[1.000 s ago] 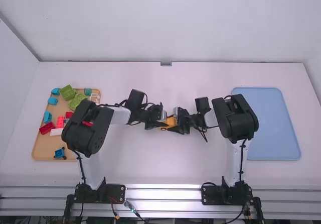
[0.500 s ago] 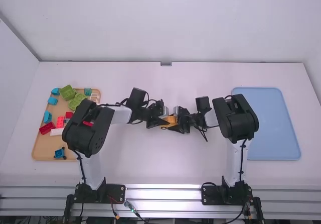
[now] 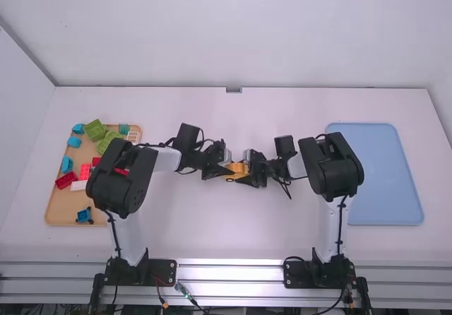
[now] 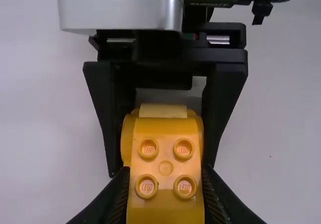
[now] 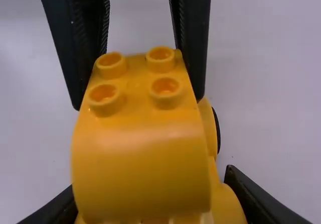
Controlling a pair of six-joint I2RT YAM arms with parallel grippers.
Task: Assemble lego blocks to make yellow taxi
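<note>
In the high view, a white surface (image 3: 191,223) meets a pale wall (image 3: 212,32) beyond the jaws; a tan tray (image 3: 62,212) lies left of them, a blue tray (image 3: 381,181) right. The yellow taxi (image 3: 241,168) sits between left gripper (image 3: 232,171) and right gripper (image 3: 244,177).

Left wrist view: its jaws clench the studded yellow piece (image 4: 165,168).

Right wrist view: its jaws grasp the yellow lower body (image 5: 224,199).

High view from above, down over the table (image 3: 247,230), wrist views close, opposed — sharing yellow blocks (image 4: 165,153)
</note>
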